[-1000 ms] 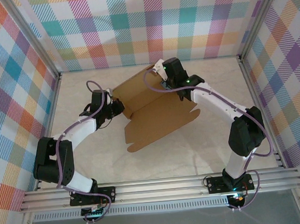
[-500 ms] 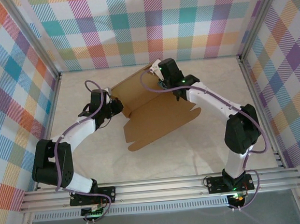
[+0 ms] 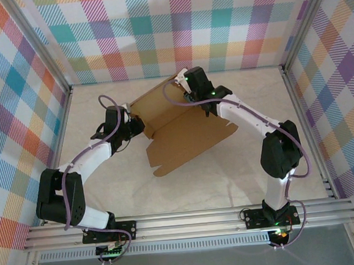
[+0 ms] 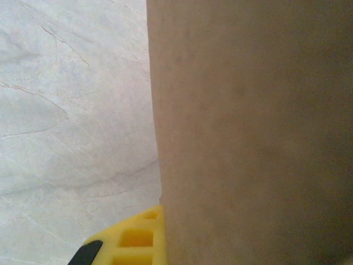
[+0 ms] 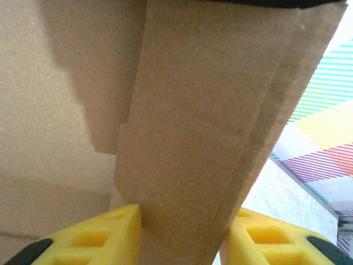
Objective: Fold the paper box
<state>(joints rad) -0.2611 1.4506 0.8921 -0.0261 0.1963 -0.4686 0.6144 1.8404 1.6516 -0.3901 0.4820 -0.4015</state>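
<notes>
We see the left gripper [image 3: 138, 128] pinching an upright wall of the matte brown paper box [image 3: 183, 138], right gripper [image 5: 182, 243] spread around its grainy flap [image 5: 193, 138].

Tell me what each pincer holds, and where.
Left pincer shut on the paper box at its left flap. Right pincer straddles the far wall; grip unclear.

No writing, label, brand, number or sign is being shown readably anywhere in these views. The paper box [image 3: 189, 137] is being seen as plain brown cardboard with nothing printed on its visible faces.
</notes>
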